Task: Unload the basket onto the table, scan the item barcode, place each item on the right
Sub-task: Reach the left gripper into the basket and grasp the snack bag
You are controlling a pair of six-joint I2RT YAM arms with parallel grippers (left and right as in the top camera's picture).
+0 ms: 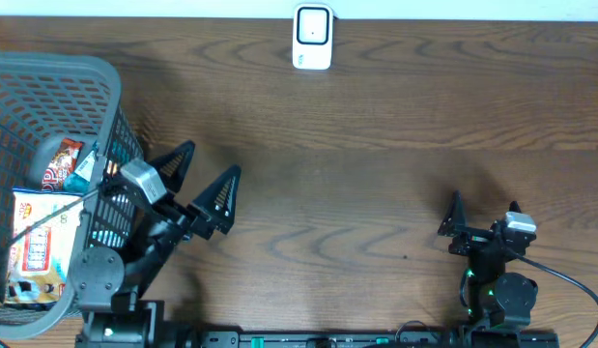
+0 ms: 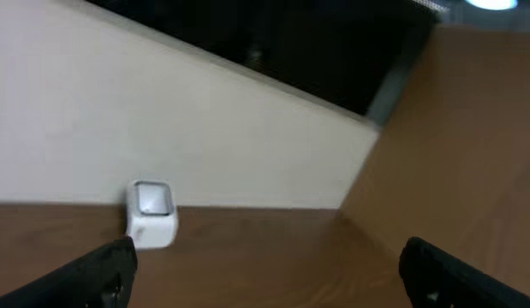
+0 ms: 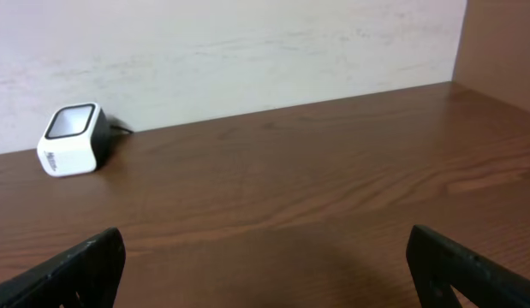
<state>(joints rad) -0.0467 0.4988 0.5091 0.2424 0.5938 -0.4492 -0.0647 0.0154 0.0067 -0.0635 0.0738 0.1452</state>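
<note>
Nothing was scanned yet. The snack packets (image 1: 36, 253) lay in the basket (image 1: 103, 79), well apart from the scanner (image 1: 312, 37) — left gripper (image 1: 213, 159) and right gripper (image 1: 484, 203) both spread wide, empty.

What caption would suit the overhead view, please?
Left gripper and right gripper open; snack packets in basket; barcode scanner at far edge.

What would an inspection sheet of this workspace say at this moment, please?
Surface: brown wooden table, bare in the middle.
Job's things: white box-shaped barcode scanner at far edge; printed snack packets in grey mesh basket.
Clutter: nothing seen.
Grippers: left gripper open, empty, beside basket; right gripper open, empty.
Cables: black cable at right arm.
Surroundings: pale wall behind table.
</note>
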